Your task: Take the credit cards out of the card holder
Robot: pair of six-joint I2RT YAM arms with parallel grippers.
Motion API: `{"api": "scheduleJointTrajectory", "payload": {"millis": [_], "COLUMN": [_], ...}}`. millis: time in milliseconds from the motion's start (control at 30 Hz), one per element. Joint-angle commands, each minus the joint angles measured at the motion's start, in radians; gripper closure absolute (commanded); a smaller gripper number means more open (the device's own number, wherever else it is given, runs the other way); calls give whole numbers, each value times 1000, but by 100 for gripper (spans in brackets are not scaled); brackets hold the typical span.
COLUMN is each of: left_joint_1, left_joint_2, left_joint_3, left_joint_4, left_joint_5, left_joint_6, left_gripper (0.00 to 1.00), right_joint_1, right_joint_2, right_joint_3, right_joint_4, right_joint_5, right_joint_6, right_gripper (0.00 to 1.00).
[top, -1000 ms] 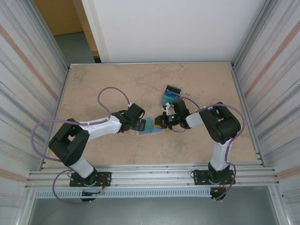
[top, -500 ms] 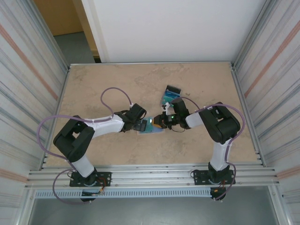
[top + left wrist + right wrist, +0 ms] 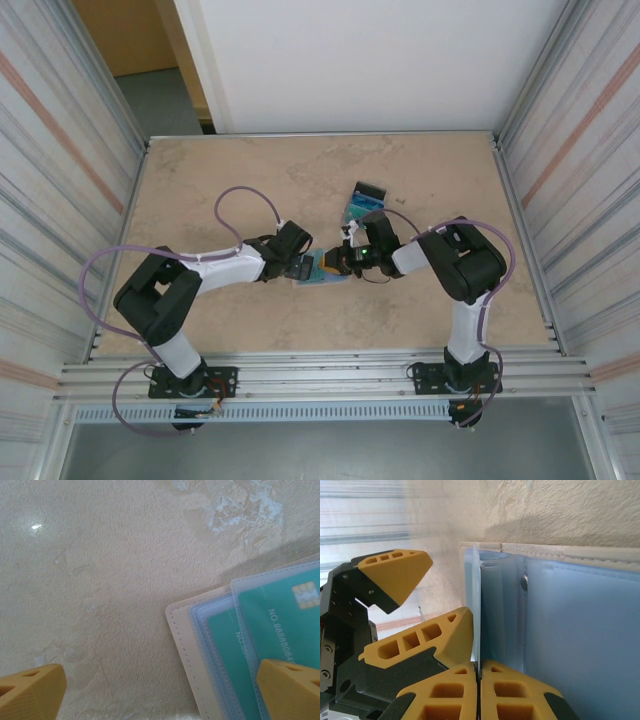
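Observation:
The card holder (image 3: 322, 270) lies spread open mid-table between both grippers. In the left wrist view its beige stitched edge (image 3: 181, 650) frames clear sleeves holding teal credit cards (image 3: 280, 615). My left gripper (image 3: 300, 266) (image 3: 160, 695) stands open, one yellow finger (image 3: 290, 685) over the sleeves, the other over bare table. My right gripper (image 3: 341, 262) (image 3: 479, 667) is shut on a thin upright sleeve leaf (image 3: 476, 605) of the holder; the light blue inside (image 3: 580, 630) lies to its right. Whether a card sits in that leaf I cannot tell.
A dark card (image 3: 372, 190) and a teal card (image 3: 356, 210) lie on the table just beyond the right gripper. Metal walls (image 3: 570, 200) close in both sides, with a rail along the near edge (image 3: 320, 375). The left gripper's fingers (image 3: 395, 572) stand close beside the pinched leaf.
The left arm has barely moved, its open gripper still at the card holder's left edge. The right gripper has shifted slightly left, still pinching at the holder.

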Motion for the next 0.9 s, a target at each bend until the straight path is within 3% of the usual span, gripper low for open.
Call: {"api": "scheduleJointTrajectory", "payload": {"millis": [0, 500, 867], "left_joint_1": [4, 30, 69], "left_joint_2": [3, -6, -38], "left_joint_3": [-30, -44, -4], "left_joint_4": [-51, -58, -45], "left_joint_5": [-11, -17, -28], "left_joint_6": [-15, -18, 97], "left_gripper": [1, 1, 1], "right_joint_1": [-21, -75, -84], "right_joint_2": [-30, -97, -308], "right_joint_3": [-15, -58, 72], "right_joint_4": [23, -45, -647], "right_joint_5": [-13, -13, 174], "right_joint_6": [5, -39, -383], "right_gripper": [93, 98, 99]}}
